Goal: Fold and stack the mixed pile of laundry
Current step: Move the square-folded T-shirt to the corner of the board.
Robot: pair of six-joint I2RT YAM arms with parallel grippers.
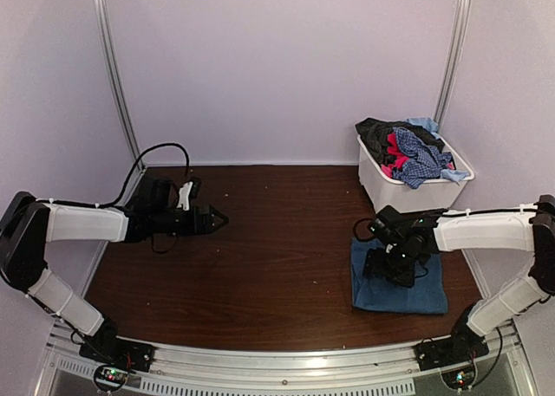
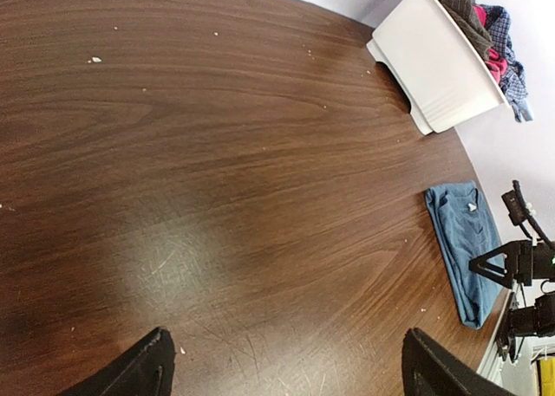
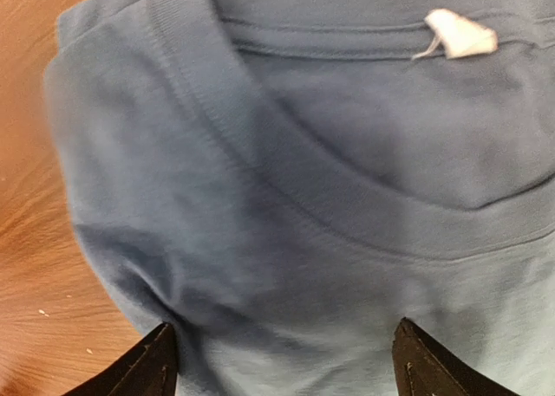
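While the right arm hangs over it, I see the plain blue T-shirt (image 1: 427, 294) folded flat into a tidy block at about 4 o'clock on the dark wood table (image 1: 277, 240). Up close its ribbed collar (image 3: 329, 197) curves across the right wrist view, with a small white neck label (image 3: 460, 34) just inside it.

The rest of the laundry pile (image 1: 408, 149) sits heaped in the white bin (image 1: 408, 192) at 2 o'clock: a blue-and-white check shirt (image 1: 421, 158) on top, red (image 1: 397, 159), black (image 1: 377, 134) and light-blue (image 1: 425, 123) pieces around it. I cannot tell those pieces apart any further, and the bin walls hide everything lower down.

The right gripper (image 3: 286, 370) stands spread wide above the shirt's collar end, gripping nothing; whether its tips touch the cloth I cannot tell. Its arm also covers the shirt's 2 o'clock corner from above. The left gripper (image 2: 290, 374) is spread wide too, empty, over bare wood at 9 o'clock.

The collar points toward 12 o'clock, at the bin. From above the block looks nearly square, so I cannot settle its long axis.
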